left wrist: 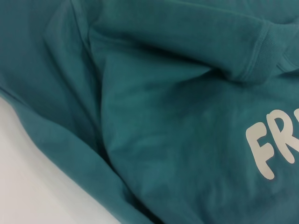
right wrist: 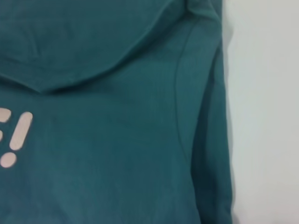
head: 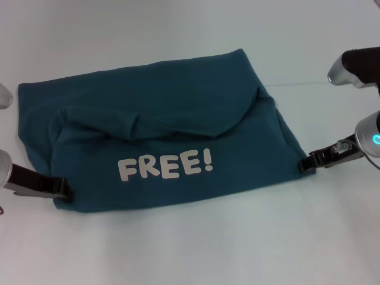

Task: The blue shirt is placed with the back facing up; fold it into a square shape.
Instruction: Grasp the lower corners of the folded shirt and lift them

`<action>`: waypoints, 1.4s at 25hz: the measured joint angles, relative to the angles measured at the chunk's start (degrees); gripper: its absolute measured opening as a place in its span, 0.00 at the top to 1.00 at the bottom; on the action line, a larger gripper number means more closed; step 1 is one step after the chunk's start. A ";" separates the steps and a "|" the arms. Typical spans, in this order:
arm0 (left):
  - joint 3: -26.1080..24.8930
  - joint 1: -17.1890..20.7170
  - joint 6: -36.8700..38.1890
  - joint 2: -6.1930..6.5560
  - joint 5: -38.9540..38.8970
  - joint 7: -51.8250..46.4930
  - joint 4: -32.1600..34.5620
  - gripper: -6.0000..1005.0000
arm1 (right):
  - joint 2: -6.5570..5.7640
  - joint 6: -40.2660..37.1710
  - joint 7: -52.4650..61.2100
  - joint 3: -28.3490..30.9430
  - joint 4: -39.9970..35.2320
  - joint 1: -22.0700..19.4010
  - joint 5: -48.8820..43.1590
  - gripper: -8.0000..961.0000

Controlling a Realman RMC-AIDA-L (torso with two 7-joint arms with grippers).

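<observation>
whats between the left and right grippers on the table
In the head view, only the blue shirt, its white FREE! lettering facing up, spans from the left gripper to the right gripper.

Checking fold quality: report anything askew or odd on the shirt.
The blue shirt is not square: its folded-over flap with the "FREE!" lettering sits crooked, with bunched ridges above it. The left gripper and right gripper are at its near corners.
</observation>
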 joint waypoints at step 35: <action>0.89 0.00 0.14 -0.47 -0.33 0.10 0.00 0.93 | -0.08 4.78 -2.67 -0.11 5.13 0.03 4.33 0.82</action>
